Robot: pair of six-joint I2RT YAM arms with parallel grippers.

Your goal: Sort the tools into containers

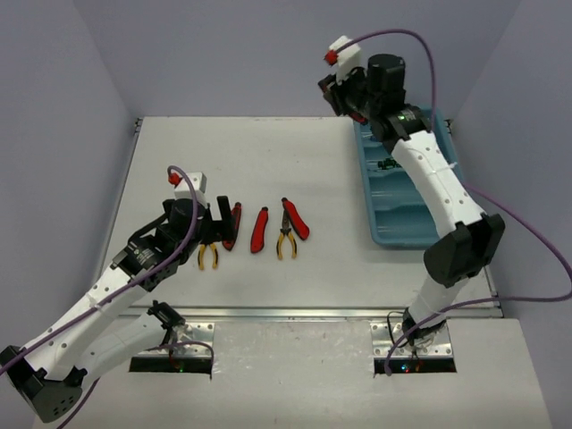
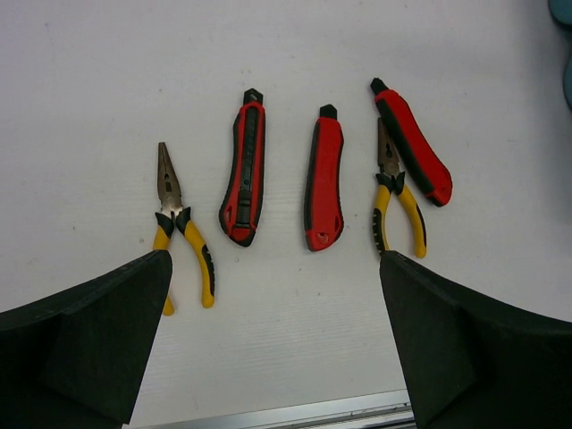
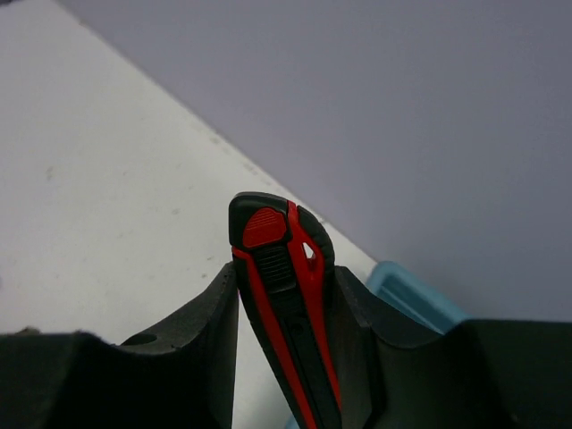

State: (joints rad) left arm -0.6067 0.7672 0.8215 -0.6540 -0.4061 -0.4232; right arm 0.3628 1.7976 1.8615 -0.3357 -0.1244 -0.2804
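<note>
Table [image 1: 268,152] carried the tray and five tools. The teal tray [image 1: 398,219] sat below and just behind the raised jaws of the right gripper [image 3: 284,286], one corner of it showing beside the right-hand finger in the wrist view. Those jaws were closed on a red utility knife [image 3: 286,259], whose butt end stuck out past the fingertips; it hung in the air near the tray's far end, not yet set down. Much of the tray was hidden by the right arm. One dark tool [image 1: 387,164] could be made out in a compartment, too small to name.

The left gripper [image 2: 273,259] hovered low with its jaws wide apart and nothing between them. Five tools lay in a row on the table just ahead of its fingertips. The left knife [image 2: 244,170] and the middle knife [image 2: 324,183] lay in line with the gap between the jaws. The right knife [image 2: 413,147] lay ahead of the right-hand jaw, beside or touching the right pliers [image 2: 393,201]. The left pliers [image 2: 179,228] lay closest to the left-hand jaw.

By my reading, sorting was well under way but unfinished: at least one tool was binned, one was in transit, and five were left to sort.
</note>
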